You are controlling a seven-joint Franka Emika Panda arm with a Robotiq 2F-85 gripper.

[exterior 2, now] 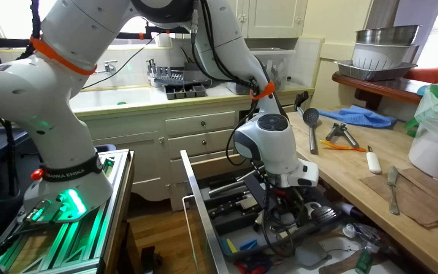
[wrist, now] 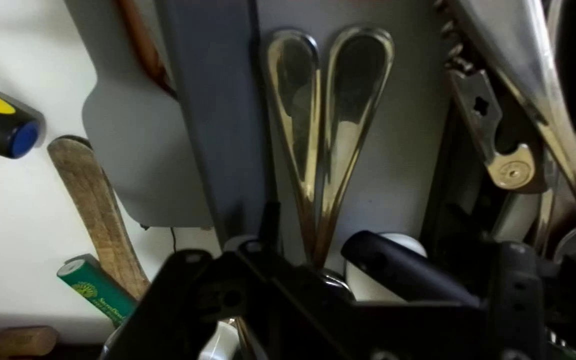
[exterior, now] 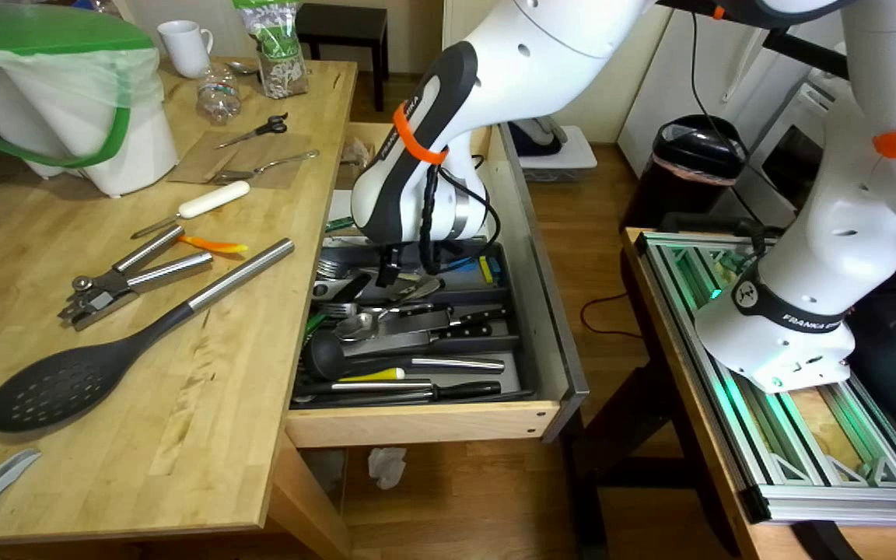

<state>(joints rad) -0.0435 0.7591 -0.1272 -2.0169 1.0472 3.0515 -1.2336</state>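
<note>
My gripper [wrist: 363,215] points down into an open drawer, above a grey cutlery tray [wrist: 208,100]. Its dark fingers stand apart in the wrist view, with nothing seen held. Between them lie two shiny metal handles [wrist: 295,100] that meet in a V, and a black handle [wrist: 403,270] over a white rounded thing. The left finger is close to the tray wall. A metal opener [wrist: 513,170] lies to the right. In both exterior views the gripper [exterior: 409,268] [exterior 2: 283,213] is over the tray, its fingers partly hidden by cables and utensils. Whether they touch anything cannot be told.
The drawer's grey front [exterior: 549,280] and wooden side [exterior: 425,422] enclose the tray. Knives [exterior: 448,319] and a ladle [exterior: 327,354] fill other compartments. Beside the tray lie a grey spatula [wrist: 138,150] and a green tube [wrist: 95,287]. The tabletop holds a slotted spoon [exterior: 67,381] and can opener [exterior: 117,288].
</note>
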